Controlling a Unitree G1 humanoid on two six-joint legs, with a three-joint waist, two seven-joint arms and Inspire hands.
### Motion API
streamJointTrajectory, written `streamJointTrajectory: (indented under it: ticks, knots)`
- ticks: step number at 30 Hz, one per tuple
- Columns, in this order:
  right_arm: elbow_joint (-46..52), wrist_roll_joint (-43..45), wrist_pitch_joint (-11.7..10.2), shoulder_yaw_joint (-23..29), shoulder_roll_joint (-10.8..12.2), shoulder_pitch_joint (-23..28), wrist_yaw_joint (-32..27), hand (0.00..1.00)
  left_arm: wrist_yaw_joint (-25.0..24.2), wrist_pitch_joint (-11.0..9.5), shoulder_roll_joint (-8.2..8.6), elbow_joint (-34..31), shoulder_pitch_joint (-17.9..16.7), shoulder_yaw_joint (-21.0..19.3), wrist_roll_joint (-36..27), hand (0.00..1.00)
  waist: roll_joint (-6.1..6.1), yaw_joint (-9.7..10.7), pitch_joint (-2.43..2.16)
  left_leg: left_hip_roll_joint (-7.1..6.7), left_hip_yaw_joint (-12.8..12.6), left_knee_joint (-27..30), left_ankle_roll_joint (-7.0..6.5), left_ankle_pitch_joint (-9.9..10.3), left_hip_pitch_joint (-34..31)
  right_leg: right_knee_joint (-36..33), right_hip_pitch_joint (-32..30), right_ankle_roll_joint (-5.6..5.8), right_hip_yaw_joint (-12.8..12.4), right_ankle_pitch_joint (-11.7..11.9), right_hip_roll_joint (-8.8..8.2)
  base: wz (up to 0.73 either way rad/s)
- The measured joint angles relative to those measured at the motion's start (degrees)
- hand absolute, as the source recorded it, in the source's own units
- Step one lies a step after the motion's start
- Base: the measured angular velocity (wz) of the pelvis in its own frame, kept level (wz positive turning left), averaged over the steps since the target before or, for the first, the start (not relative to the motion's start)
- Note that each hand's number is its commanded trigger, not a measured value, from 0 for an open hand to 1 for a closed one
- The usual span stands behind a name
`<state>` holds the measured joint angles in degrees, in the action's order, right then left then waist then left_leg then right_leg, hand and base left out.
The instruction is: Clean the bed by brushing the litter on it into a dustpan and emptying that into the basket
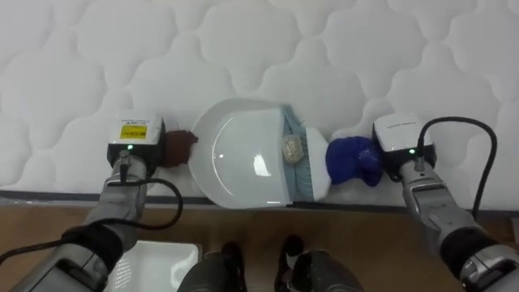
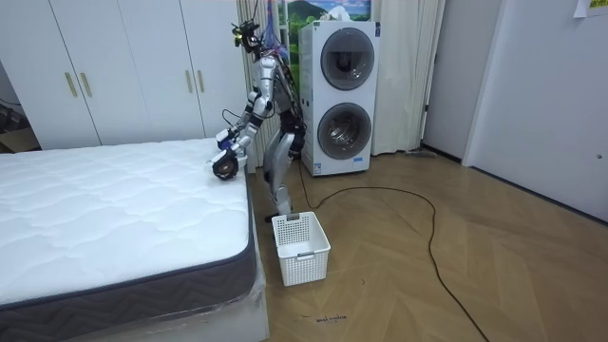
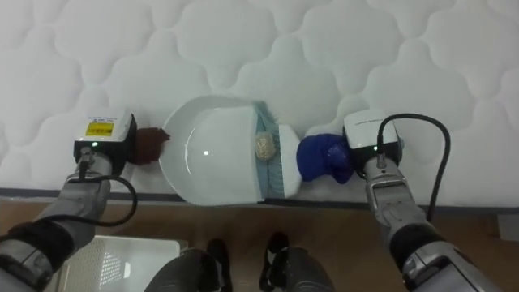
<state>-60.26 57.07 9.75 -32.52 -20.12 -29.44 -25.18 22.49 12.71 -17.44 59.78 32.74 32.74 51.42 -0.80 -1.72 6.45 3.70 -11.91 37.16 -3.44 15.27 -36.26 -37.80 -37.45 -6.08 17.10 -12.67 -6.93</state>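
Observation:
A smooth white rounded object lies on the white quilted mattress close to its near edge. A pale blue striped band with a small beige lump crosses its right side. A brown piece sticks out on its left and a bright blue piece on its right. My left hand rests against the brown piece. My right hand rests against the blue piece. The backs of both hands cover their fingers. In the room view I stand bent at the bed's far corner with the object under my hands.
A white slatted laundry basket stands on the wooden floor by my feet, beside the bed. The mattress's dark edge runs just below the object. Stacked washing machines stand behind me, and a black cable trails over the floor.

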Motion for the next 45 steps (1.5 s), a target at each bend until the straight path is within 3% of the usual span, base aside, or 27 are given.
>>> streamJointTrajectory:
  ticks: [8, 14, 21, 30, 40, 45]
  knots:
    - [0.1, 0.1, 1.1, 0.1, 1.0, -1.5, 3.2, 1.00, -3.0, 2.0, 1.40, -0.2, 0.7, -1.0, 0.5, 1.00, 0.08, 0.2, -0.05, -0.55, -0.7, -0.5, -0.16, -0.2, 0.2, -0.9, -0.7, 0.11, -0.5, -0.3, -0.74, 0.01]
    - [0.5, -0.6, 2.4, -0.1, 1.7, -4.2, 7.5, 1.00, -5.8, 3.3, 1.18, -0.2, 3.0, -0.7, 0.8, 1.00, 0.09, 0.4, -0.14, -0.46, -1.7, -1.6, -0.31, -0.9, -0.1, -0.1, -1.3, -0.03, -0.8, 0.4, -0.70, -0.01]
    - [2.1, -0.6, 2.8, -0.1, 2.3, -4.3, 7.9, 1.00, -8.6, 4.6, 0.89, -0.3, 4.0, -0.5, 1.4, 1.00, 0.26, 1.5, -0.24, -0.48, -1.6, -1.6, -0.51, -1.2, -0.1, 0.2, -1.2, 0.16, -0.8, 0.8, -0.71, -0.01]
    - [3.2, -2.7, 2.8, -0.1, 2.5, -4.5, 9.1, 1.00, -10.1, 5.7, 1.06, -1.6, 4.2, -0.5, 3.3, 1.00, 0.51, 1.4, -0.39, -0.51, -1.8, -2.3, -0.76, -1.7, 0.0, 1.0, -1.2, 0.20, -0.9, 1.5, -0.54, 0.00]
    - [11.1, -4.6, 2.8, 0.5, 2.7, -5.4, 10.8, 1.00, -13.4, 6.0, -0.45, -5.9, 4.2, -1.0, 7.4, 1.00, 0.26, 2.9, -0.54, -0.95, -2.0, -2.3, -1.01, -1.8, -0.1, -0.1, -1.6, 0.35, -1.2, 1.4, -1.08, 0.01]
    - [15.1, -5.1, 0.7, 1.5, 5.6, -5.4, 11.3, 1.00, -14.6, 5.5, 0.10, -7.6, 4.1, -1.0, 7.9, 1.00, -0.16, 3.8, -0.85, -1.35, -2.0, -2.2, -1.41, -2.3, 0.0, -0.1, -1.6, 0.60, -1.3, 1.3, -1.52, 0.02]
